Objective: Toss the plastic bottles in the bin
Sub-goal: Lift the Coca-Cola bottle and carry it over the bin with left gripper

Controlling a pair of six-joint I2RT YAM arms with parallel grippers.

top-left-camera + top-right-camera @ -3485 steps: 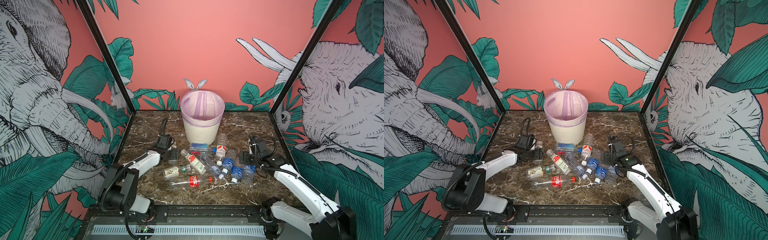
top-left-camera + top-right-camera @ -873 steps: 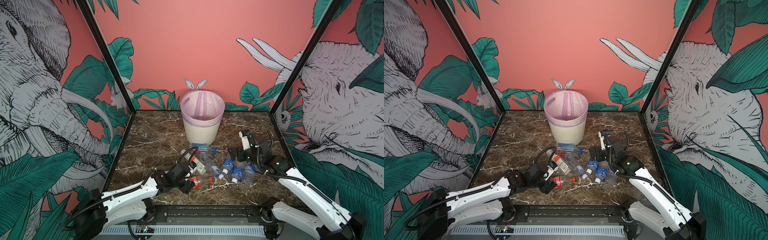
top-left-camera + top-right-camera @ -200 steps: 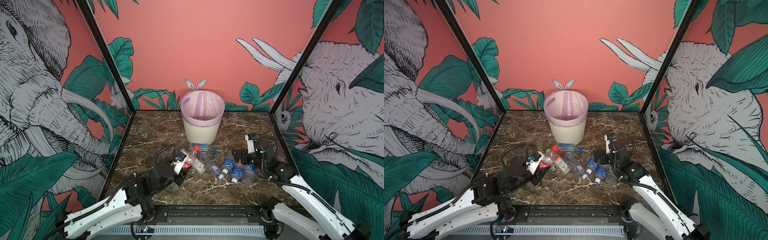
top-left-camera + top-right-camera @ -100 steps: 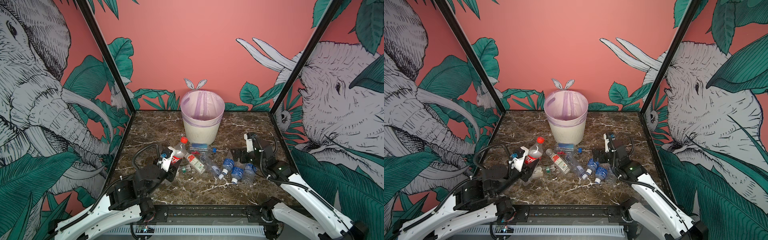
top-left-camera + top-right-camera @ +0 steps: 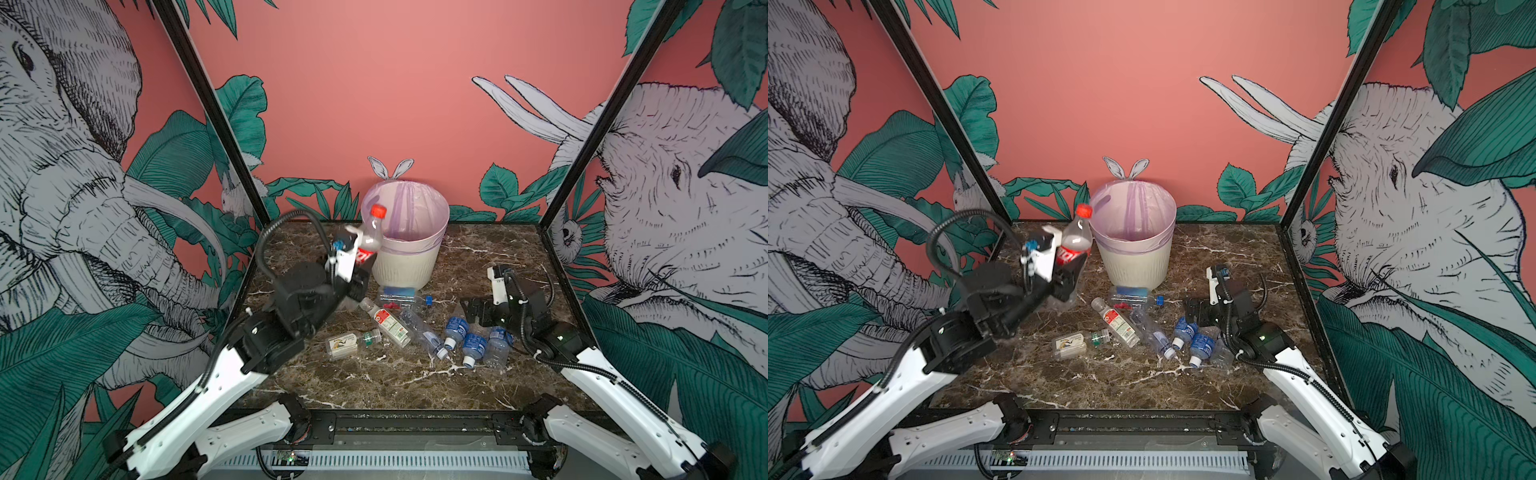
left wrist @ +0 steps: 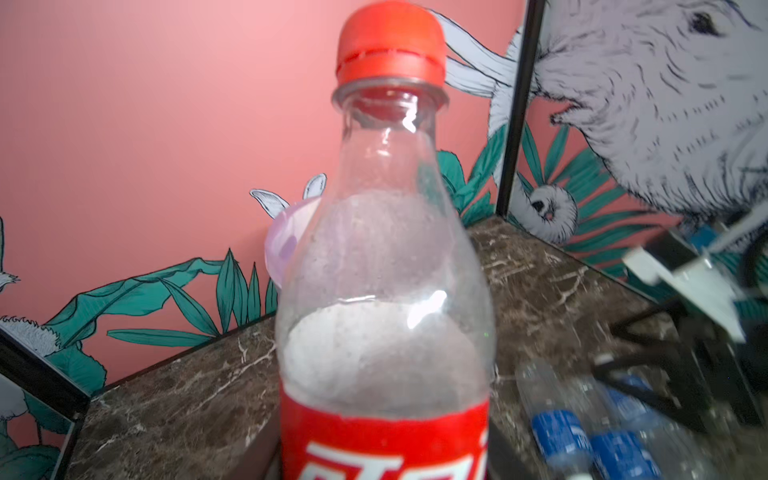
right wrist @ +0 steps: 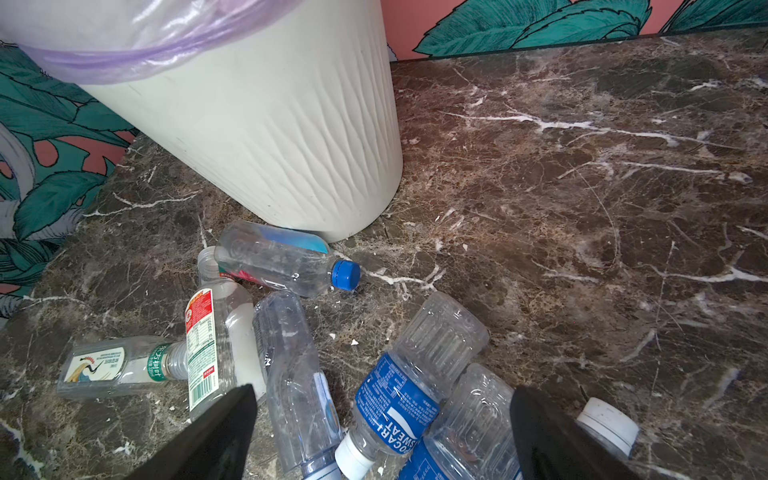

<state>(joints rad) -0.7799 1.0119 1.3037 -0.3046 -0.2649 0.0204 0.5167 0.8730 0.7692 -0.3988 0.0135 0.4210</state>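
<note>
Counter (image 5: pixel 395 382) cluttered. Left gripper (image 5: pixel 361 266) jaws clamp the red-capped bottle (image 5: pixel 374 232) beside the bin (image 5: pixel 409 266); clear its rim before you release. Right gripper (image 5: pixel 476 311) jaws wide, empty.

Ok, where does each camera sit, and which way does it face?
Top views: high at the front, looking down and back over the table, bin, left arm and right arm.
Left wrist: looks along the held red-capped bottle toward the back wall.
Right wrist: looks down between its open fingers at lying bottles and the bin's base.
Shared: both wrist views show blue-labelled bottles.
</note>
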